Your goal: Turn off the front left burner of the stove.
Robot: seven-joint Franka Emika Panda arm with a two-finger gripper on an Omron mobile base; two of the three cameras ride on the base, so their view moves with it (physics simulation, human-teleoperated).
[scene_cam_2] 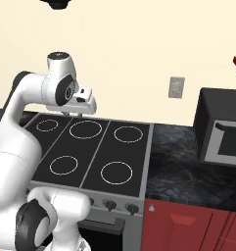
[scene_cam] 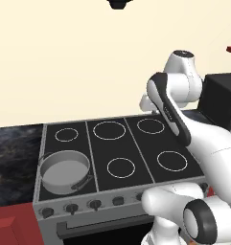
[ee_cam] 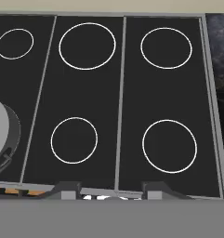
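The stove [scene_cam: 103, 154] is a grey range with a black glass top [ee_cam: 122, 93] in three panels marked with thin white rings. A grey pan [scene_cam: 64, 172] sits on its front left burner and also shows as the pan's rim [ee_cam: 2, 135] at the left of the hand view. A row of small dark knobs [scene_cam: 71, 208] runs along the front panel, with further knobs [scene_cam_2: 109, 204] seen from the right side. My gripper [scene_cam_2: 76, 111] hangs above the middle rear of the cooktop. In the hand view the gripper [ee_cam: 112, 190] is open, with nothing between its two widely spaced fingertips [ee_cam: 69, 188].
A black microwave [scene_cam_2: 222, 130] stands on the dark stone counter [scene_cam_2: 178, 162] right of the stove. More counter [scene_cam: 14, 153] lies to the left. Red cabinets [scene_cam_2: 188, 225] sit below. A wall outlet [scene_cam_2: 176, 87] and a dark hood [scene_cam: 119, 4] are above.
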